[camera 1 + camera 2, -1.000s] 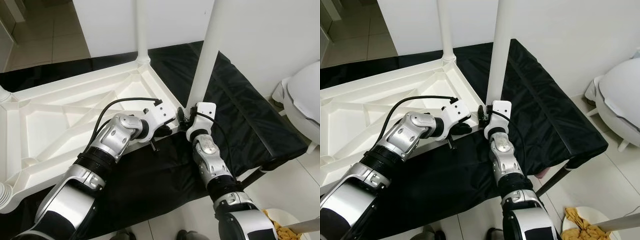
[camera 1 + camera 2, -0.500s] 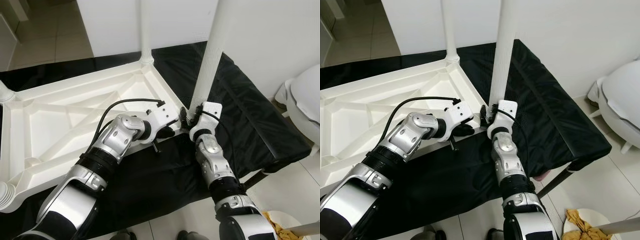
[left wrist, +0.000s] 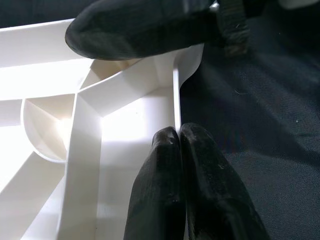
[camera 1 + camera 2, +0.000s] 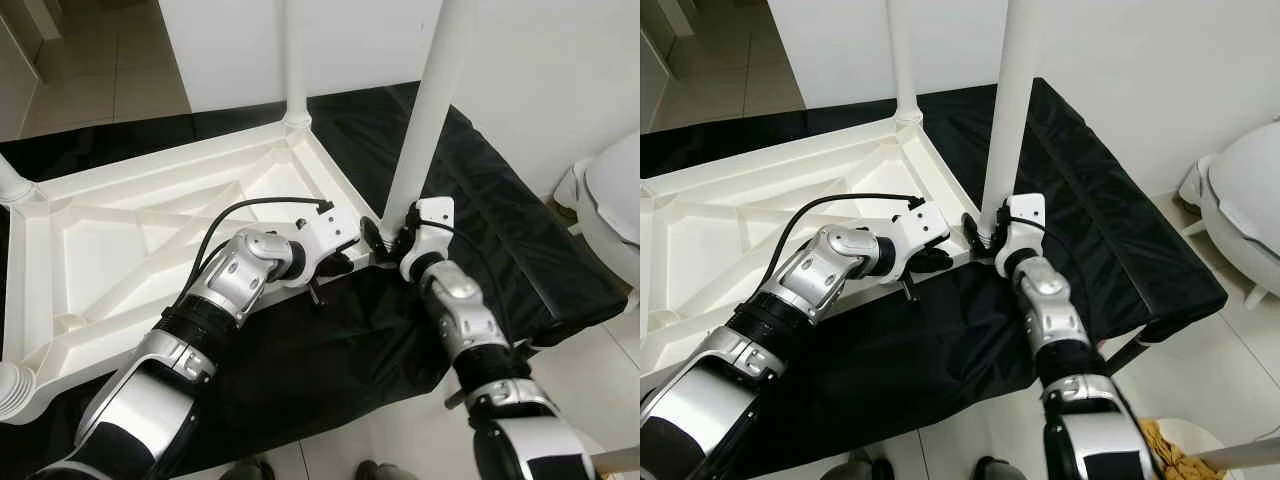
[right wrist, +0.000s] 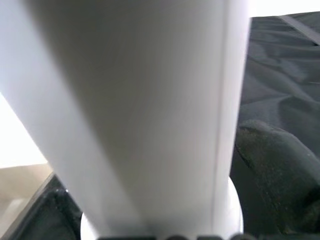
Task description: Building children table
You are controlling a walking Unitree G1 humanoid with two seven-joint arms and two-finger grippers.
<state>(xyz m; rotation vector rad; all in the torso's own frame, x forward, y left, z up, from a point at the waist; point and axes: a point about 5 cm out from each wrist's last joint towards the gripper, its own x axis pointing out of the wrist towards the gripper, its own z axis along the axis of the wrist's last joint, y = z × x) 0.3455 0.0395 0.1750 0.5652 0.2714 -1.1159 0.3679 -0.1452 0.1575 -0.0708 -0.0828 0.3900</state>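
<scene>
the upturned white ribbed plastic table top [image 4: 150, 235] lies on a black fabric bench [image 4: 520, 250]; left end effector [image 3: 176, 137] pinches its thin rim; right end effector [image 4: 985, 228] clasps the smooth round leg [image 4: 1010, 110] at its corner socket.

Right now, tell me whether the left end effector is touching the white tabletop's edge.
Touching. The left wrist view shows the left end effector closed on the thin rim of the upturned tabletop, one finger on each side.

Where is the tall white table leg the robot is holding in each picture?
Left eye view: the table leg rises right of centre, from the tabletop corner to the top edge.
Right eye view: it stands just right of centre.
Left wrist view: cannot tell.
Right wrist view: the leg, very close.
Shared landmark: the right gripper at its foot.
</scene>
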